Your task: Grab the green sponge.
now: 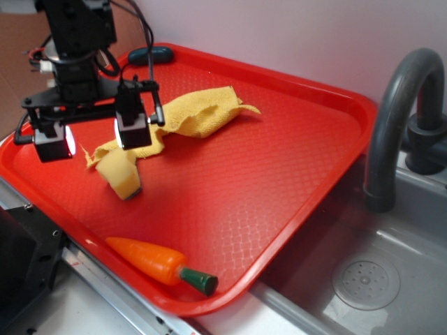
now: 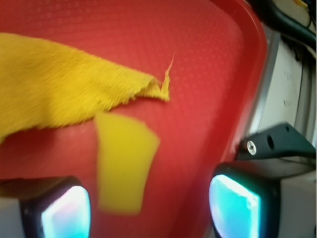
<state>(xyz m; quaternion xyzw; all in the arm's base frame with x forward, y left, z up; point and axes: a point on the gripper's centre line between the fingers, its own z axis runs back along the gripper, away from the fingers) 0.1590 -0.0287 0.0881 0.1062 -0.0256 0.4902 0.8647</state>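
Note:
The green sponge (image 1: 123,178) is a small pale-yellow foam block standing on the red tray (image 1: 279,160), at its left side, with a thin dark edge at its right. My gripper (image 1: 94,139) hangs open just above and behind it, the two black fingers spread wide. Seen from the wrist, the sponge (image 2: 124,161) lies on the tray below and between the glowing pads (image 2: 67,213), closer to the left one, untouched. The gripper (image 2: 151,210) holds nothing.
A yellow textured cloth (image 1: 188,115) lies crumpled just behind the sponge. A toy carrot (image 1: 157,264) rests near the tray's front rim. A dark teal piece (image 1: 149,54) sits at the back corner. A sink (image 1: 370,279) with a grey faucet (image 1: 398,118) is on the right.

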